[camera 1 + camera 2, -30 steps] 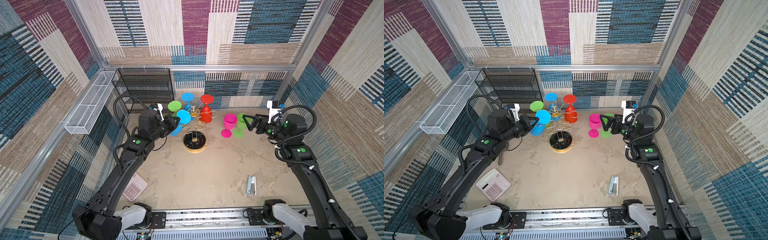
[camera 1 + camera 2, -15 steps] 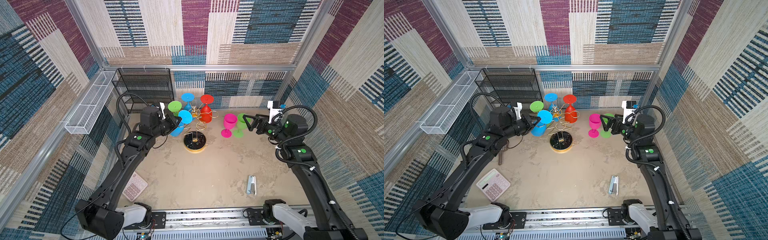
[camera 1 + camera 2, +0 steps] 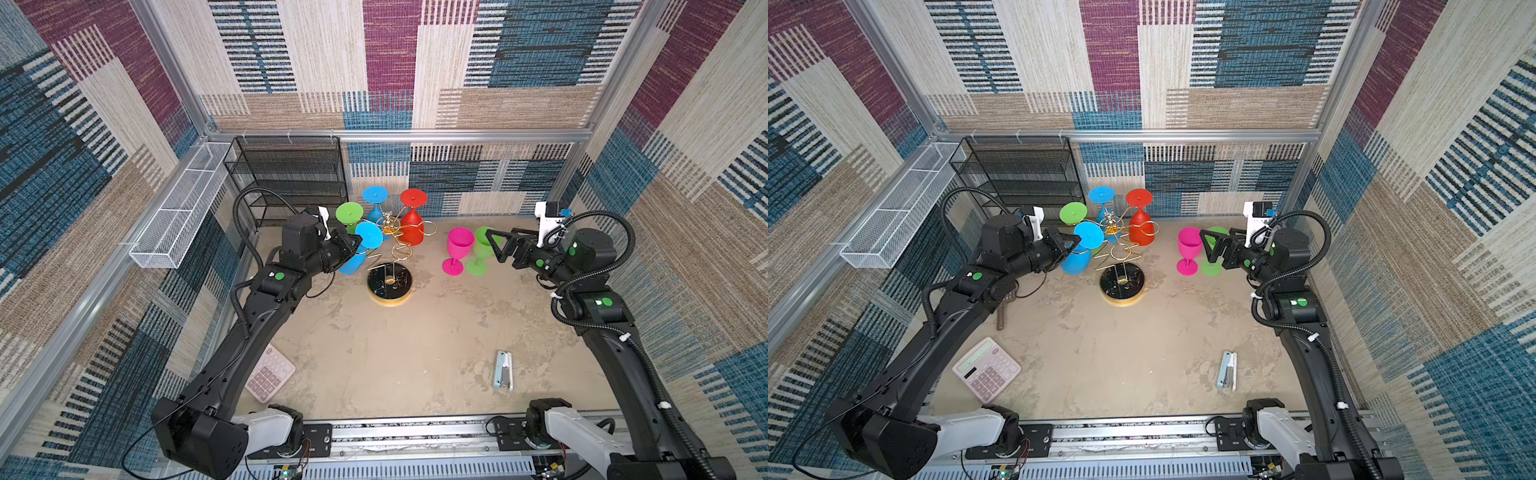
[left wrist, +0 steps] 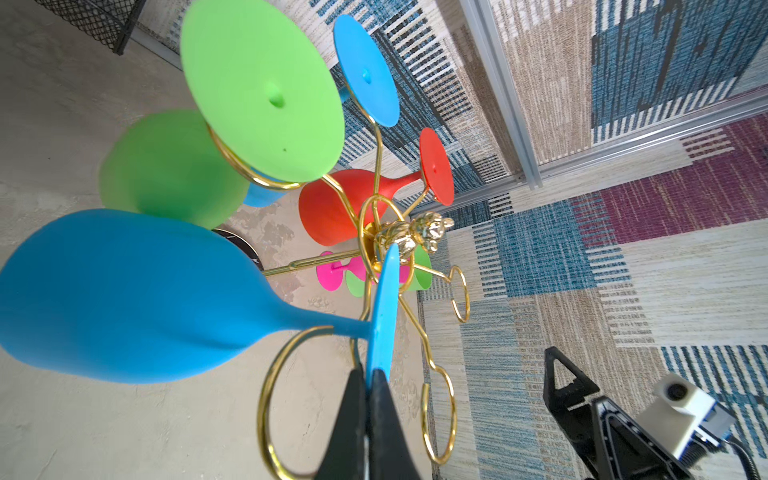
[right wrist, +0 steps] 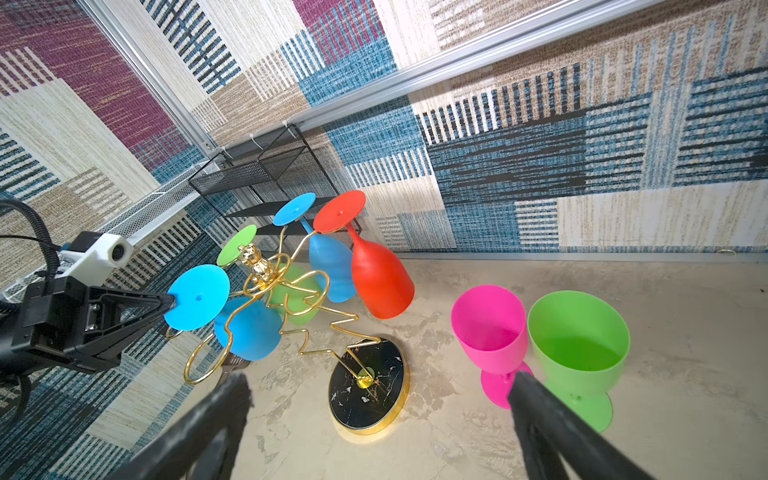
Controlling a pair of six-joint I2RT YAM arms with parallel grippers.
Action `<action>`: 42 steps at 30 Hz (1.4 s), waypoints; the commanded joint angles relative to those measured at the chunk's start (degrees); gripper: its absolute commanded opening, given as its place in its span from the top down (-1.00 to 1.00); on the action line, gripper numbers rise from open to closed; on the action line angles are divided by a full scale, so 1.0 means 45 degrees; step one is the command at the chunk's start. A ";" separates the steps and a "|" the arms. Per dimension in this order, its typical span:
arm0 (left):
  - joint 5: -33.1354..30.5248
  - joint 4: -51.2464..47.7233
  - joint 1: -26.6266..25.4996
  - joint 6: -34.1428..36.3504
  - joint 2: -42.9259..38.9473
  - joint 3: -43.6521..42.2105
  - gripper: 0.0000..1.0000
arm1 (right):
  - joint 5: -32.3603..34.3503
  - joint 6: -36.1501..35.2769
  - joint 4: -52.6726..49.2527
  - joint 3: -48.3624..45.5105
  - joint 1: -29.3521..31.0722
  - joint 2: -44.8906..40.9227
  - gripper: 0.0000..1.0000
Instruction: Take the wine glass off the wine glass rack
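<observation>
The left gripper (image 4: 368, 376) is clamped tight on the foot of the blue glass (image 4: 124, 299), which hangs bowl-down with its stem at a ring of the gold rack (image 3: 388, 286); whether it is clear of the ring I cannot tell. Best draw the stem sideways through the ring's gap, kept level, so the bowl misses the hanging green glass (image 4: 170, 166) beside it. The right gripper (image 3: 498, 248) gapes wide, empty, near the pink glass (image 3: 460, 245)
</observation>
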 commanded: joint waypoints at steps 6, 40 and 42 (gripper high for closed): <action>-0.0596 0.1154 0.0093 -0.0439 -0.0202 -0.0468 1.00 | 0.0144 -0.0137 0.0027 0.0169 0.0020 -0.0072 -0.98; -0.1382 0.0755 0.0896 -0.0515 -0.2319 -0.1682 1.00 | 0.0086 -0.0159 0.0002 0.0325 0.0018 -0.0050 -0.99; -0.1194 0.0762 0.1119 -0.0709 -0.2802 -0.2093 1.00 | 0.0125 -0.0202 -0.0048 0.0353 0.0020 -0.0059 -0.99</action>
